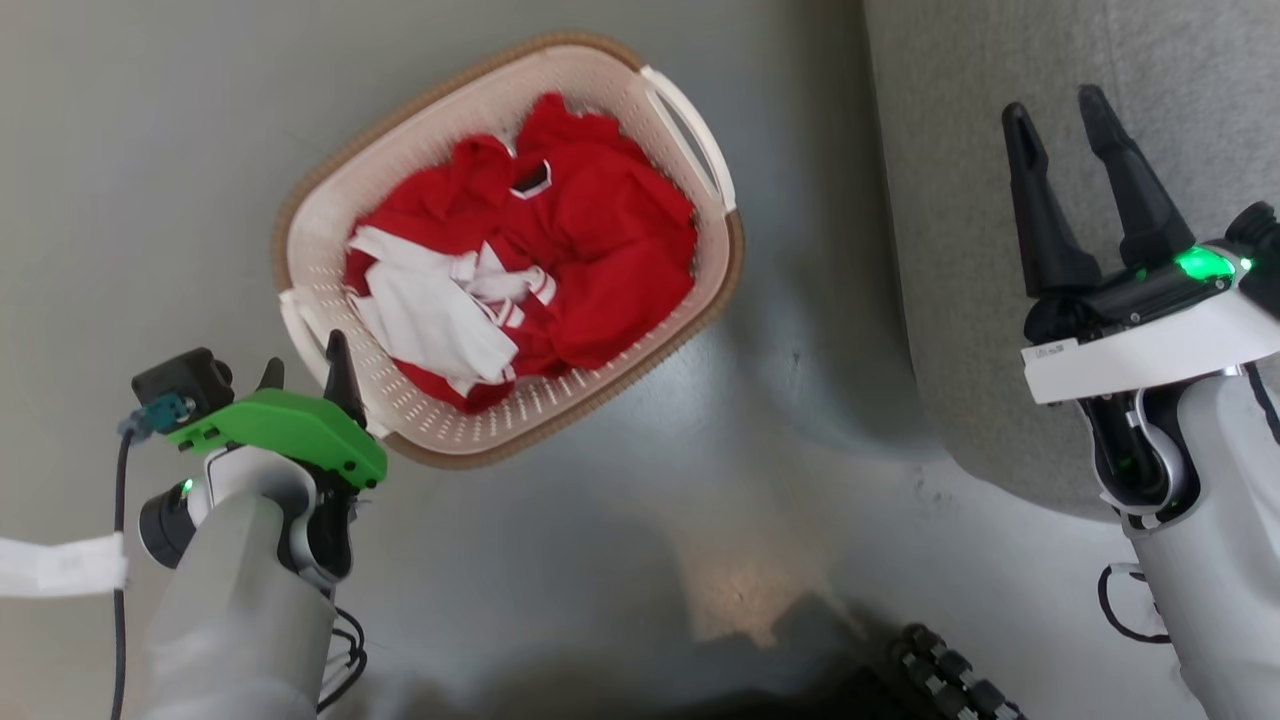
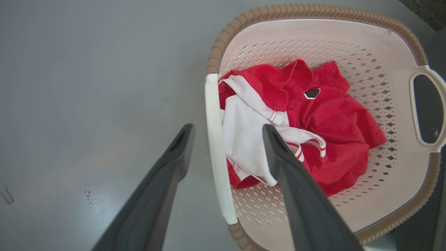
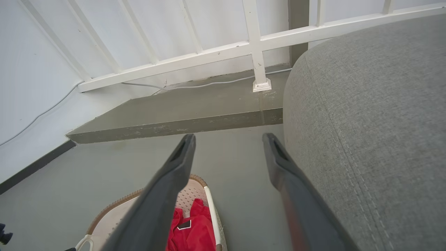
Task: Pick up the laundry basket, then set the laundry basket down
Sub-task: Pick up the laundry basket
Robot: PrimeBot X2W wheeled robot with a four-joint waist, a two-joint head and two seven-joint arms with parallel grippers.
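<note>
The left gripper sits at the lower left of the head view, its two dark fingers spread apart. In the left wrist view this gripper straddles the near white handle of the laundry basket. One finger is outside the basket over the floor and the other is over the clothes inside. Whether either finger touches the handle cannot be told.

The right gripper is at the upper right of the head view, well apart from the basket. Its fingers are also spread, with nothing between them, over the edge of a grey fabric cushion.

The laundry basket stands in the upper middle of the head view on a smooth, glossy grey floor. It is turned at a slant, so its far handle points toward the upper right. A red garment fills most of it, and a white one with red stripes lies toward the left gripper's side.

In the right wrist view the basket shows at the bottom edge, partly behind that gripper. Beyond it are a low raised step, a white railing and a pale wall.
</note>
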